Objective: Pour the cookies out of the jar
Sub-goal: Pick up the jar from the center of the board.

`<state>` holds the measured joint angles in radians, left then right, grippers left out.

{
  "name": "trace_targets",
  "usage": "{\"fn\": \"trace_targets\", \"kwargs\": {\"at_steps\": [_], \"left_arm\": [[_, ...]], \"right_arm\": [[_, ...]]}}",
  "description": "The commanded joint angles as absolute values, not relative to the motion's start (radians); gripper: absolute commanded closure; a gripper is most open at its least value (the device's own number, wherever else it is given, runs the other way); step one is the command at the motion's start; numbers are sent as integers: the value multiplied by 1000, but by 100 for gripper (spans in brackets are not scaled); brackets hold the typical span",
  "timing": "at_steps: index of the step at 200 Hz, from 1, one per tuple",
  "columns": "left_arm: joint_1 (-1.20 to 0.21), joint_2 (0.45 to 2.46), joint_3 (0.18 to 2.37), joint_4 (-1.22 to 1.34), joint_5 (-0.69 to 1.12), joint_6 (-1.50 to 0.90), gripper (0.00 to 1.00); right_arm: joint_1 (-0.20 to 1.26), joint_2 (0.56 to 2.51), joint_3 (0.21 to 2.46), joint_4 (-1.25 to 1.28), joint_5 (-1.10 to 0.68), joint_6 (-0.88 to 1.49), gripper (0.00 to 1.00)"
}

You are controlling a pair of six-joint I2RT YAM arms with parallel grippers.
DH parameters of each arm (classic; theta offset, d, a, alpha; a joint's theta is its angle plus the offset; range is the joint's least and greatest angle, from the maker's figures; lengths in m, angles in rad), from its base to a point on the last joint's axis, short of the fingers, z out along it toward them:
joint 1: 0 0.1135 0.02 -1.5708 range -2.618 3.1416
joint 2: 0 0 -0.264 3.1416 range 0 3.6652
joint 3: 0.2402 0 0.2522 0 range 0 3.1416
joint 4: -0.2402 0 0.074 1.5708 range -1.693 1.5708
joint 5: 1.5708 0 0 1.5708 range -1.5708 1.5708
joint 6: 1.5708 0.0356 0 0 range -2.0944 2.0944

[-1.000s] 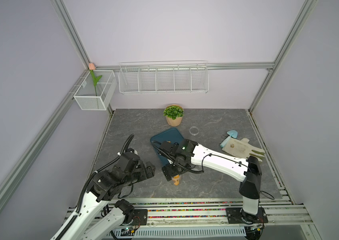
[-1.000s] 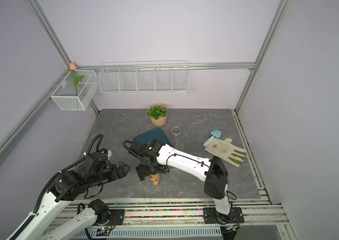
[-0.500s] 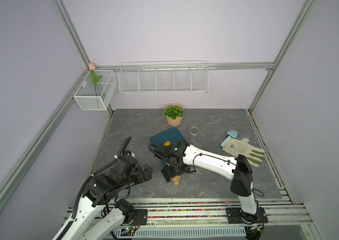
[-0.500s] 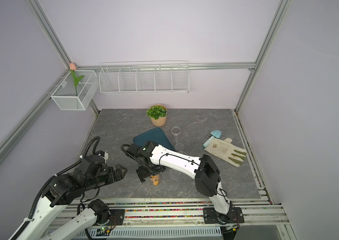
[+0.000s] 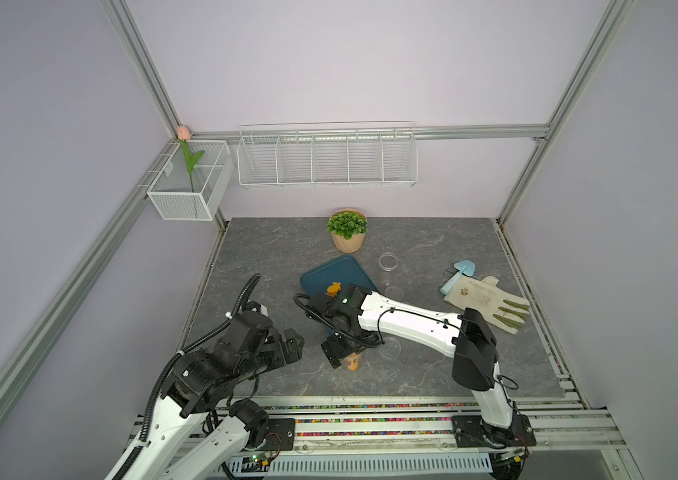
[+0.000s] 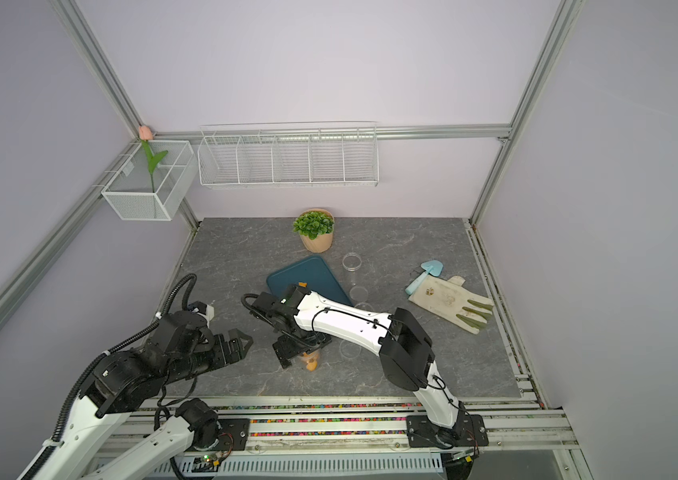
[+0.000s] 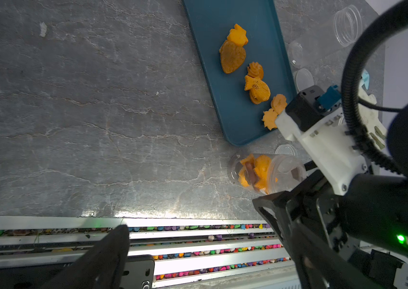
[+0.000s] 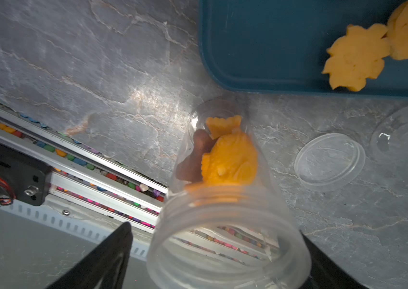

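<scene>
A clear jar point(image 8: 223, 207) sits between the fingers of my right gripper point(image 8: 216, 232), its open mouth toward the wrist camera. Several orange cookies point(image 8: 230, 157) lie at its far end. One finger point(image 8: 112, 250) stands clear of the jar wall, so the jaws are open around it. In both top views this gripper point(image 5: 343, 353) point(image 6: 299, 349) hangs over the jar near the table's front. More cookies point(image 7: 233, 57) lie on the teal tray point(image 7: 210, 25) point(image 5: 329, 270). My left gripper point(image 5: 293, 340) point(image 7: 210, 250) is open and empty, left of the jar point(image 7: 283, 172).
A clear lid point(image 8: 329, 161) lies beside the jar, and empty clear jars point(image 5: 388, 262) stand right of the tray. A potted plant point(image 5: 347, 232) is at the back, a glove point(image 5: 486, 303) and blue trowel point(image 5: 459, 274) at the right. The bead-filled front rail point(image 7: 198, 235) runs close by.
The right arm's elbow has swung left while its gripper stays over the jar, with the jaws now wider. The left arm has barely shifted.
</scene>
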<state>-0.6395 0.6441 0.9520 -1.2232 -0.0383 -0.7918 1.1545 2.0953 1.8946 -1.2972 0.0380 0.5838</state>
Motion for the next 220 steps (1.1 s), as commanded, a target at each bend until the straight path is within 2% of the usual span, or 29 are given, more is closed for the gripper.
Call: {"fn": "trace_targets", "kwargs": {"at_steps": [1,13,103,173,220], "left_arm": [[-634,624,980,-1282,-69,-796,0],[-634,617,977,-1285,-70,-801,0],[-634,617,972,-1281,-62,-804,0],[-634,611,965,-1272,-54,-819,0],[-634,596,960,-1278,-55,-833,0]], "right_arm": [[1151,2113,1891,-1325,53,579,2],[1149,2114,1890,-1324,51,579,0],[1142,2099,1870,-1324,42,589,25],[1143,2064,1865,-1347,69,592,27],[1140,2056,1850,-1336,66,588,36]]}}
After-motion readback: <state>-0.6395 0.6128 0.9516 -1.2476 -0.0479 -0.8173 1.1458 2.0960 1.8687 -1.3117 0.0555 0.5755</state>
